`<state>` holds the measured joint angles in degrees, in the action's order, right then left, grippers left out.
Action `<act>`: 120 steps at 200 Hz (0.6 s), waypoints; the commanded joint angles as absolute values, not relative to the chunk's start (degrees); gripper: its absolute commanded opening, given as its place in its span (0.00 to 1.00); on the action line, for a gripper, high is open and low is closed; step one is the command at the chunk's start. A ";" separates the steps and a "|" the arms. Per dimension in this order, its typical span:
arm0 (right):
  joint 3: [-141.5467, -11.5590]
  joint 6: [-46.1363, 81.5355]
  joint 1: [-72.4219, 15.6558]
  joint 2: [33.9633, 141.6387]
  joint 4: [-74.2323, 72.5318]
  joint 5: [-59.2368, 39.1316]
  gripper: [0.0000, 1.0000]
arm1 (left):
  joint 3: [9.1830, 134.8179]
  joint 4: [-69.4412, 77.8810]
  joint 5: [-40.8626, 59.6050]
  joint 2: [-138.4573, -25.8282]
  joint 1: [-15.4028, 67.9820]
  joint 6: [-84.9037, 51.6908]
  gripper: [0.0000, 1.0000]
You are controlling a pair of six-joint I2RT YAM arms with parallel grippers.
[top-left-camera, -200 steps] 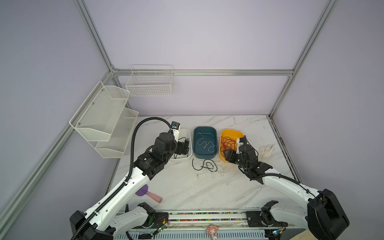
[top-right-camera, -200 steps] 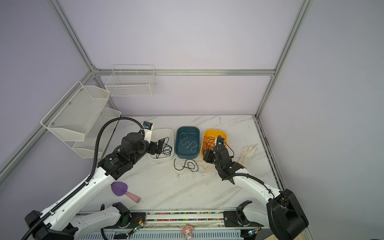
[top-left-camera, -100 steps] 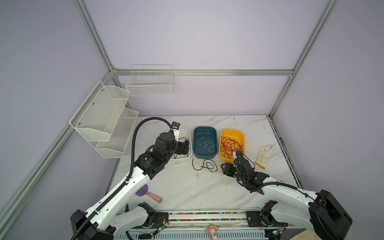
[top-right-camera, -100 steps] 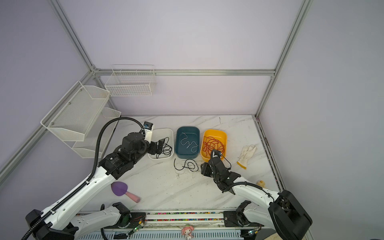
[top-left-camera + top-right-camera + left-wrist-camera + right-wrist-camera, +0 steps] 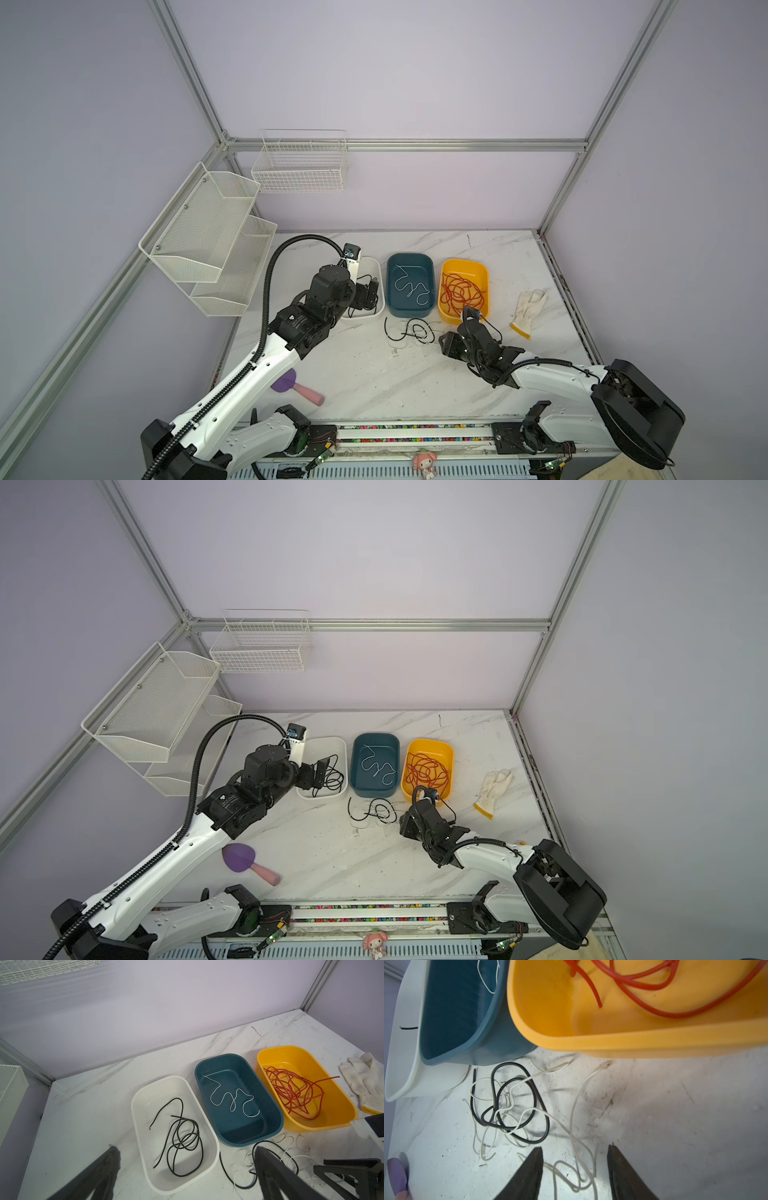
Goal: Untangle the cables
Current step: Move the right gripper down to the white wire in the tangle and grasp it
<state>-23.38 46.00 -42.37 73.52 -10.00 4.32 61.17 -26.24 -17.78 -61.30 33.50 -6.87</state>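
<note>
A tangle of black and white cables [image 5: 409, 332] [image 5: 374, 814] [image 5: 512, 1105] lies on the marble table in front of the teal bin [image 5: 390, 266]. Red cables [image 5: 461, 291] [image 5: 295, 1091] fill the yellow bin [image 5: 484, 270]. One white cable [image 5: 230, 1097] lies in the teal bin, and a black cable [image 5: 182, 1136] lies in the white bin [image 5: 145, 1093]. My right gripper [image 5: 575, 1147] [image 5: 446, 343] is open, low over the table just right of the tangle, with loose white strands between its fingers. My left gripper [image 5: 186, 1148] [image 5: 368, 293] hangs wide open over the white bin, holding nothing.
A white glove [image 5: 528, 309] lies right of the yellow bin. A purple and pink scoop [image 5: 295, 384] sits near the front left. White mesh shelves [image 5: 208, 241] and a wire basket [image 5: 301, 162] hang on the walls. The three bins stand side by side.
My right gripper has pulled back from the yellow bin and come down to the table beside the tangle, its jaws slightly narrower. The left arm has not moved.
</note>
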 commanded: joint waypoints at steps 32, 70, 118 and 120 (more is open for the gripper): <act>-23.36 46.78 -43.12 75.32 -13.62 7.09 0.35 | 61.51 -25.58 -18.01 -61.17 33.31 -7.03 1.00; -23.54 46.22 -43.15 74.87 -13.35 8.52 0.22 | 61.48 -25.58 -17.94 -61.17 33.28 -7.03 1.00; -24.27 45.07 -43.15 73.52 -12.17 9.14 0.05 | 61.44 -25.65 -17.89 -61.17 33.29 -7.05 1.00; -24.35 44.97 -43.15 73.38 -12.10 9.18 0.05 | 61.48 -25.60 -17.87 -61.17 33.24 -7.04 1.00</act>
